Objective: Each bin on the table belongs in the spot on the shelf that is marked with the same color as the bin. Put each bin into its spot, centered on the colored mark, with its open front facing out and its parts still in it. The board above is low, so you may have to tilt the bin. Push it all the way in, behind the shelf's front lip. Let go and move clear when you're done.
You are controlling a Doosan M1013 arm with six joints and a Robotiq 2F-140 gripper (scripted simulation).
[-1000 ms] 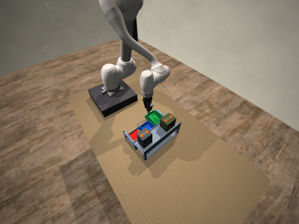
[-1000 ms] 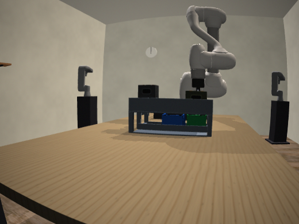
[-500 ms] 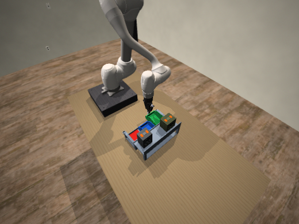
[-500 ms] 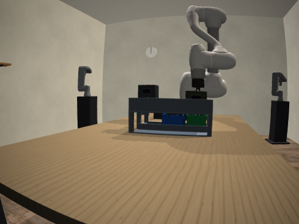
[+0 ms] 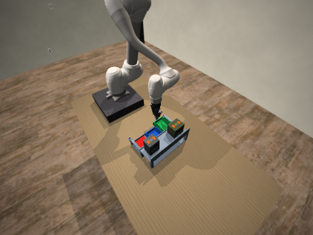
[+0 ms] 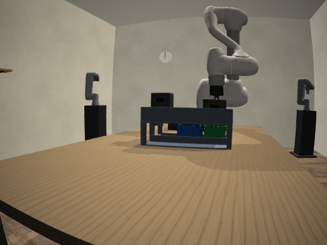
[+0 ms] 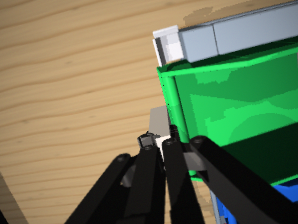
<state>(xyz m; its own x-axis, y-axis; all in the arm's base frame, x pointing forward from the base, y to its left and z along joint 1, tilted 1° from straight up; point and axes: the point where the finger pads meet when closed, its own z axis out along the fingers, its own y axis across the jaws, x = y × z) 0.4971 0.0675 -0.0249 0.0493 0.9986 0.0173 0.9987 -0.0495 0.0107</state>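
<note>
A grey shelf (image 5: 161,141) stands mid-table. A red bin (image 5: 140,141), a blue bin (image 5: 152,132) and a green bin (image 5: 161,123) sit side by side in it, under its top board. In the exterior view the blue bin (image 6: 189,130) and green bin (image 6: 215,130) show under the board; the red one is hidden there. My gripper (image 5: 157,115) points down at the green bin's outer edge on the robot's side. In the wrist view its fingers (image 7: 159,141) are slightly apart, at the middle of the green bin's end wall, with the wall's light grey tab between them.
Two dark boxes (image 5: 151,144) (image 5: 176,128) with orange marks stand on the shelf's top board. The black robot base (image 5: 118,102) sits behind the shelf. Two arm stands (image 6: 94,107) (image 6: 304,119) flank the table.
</note>
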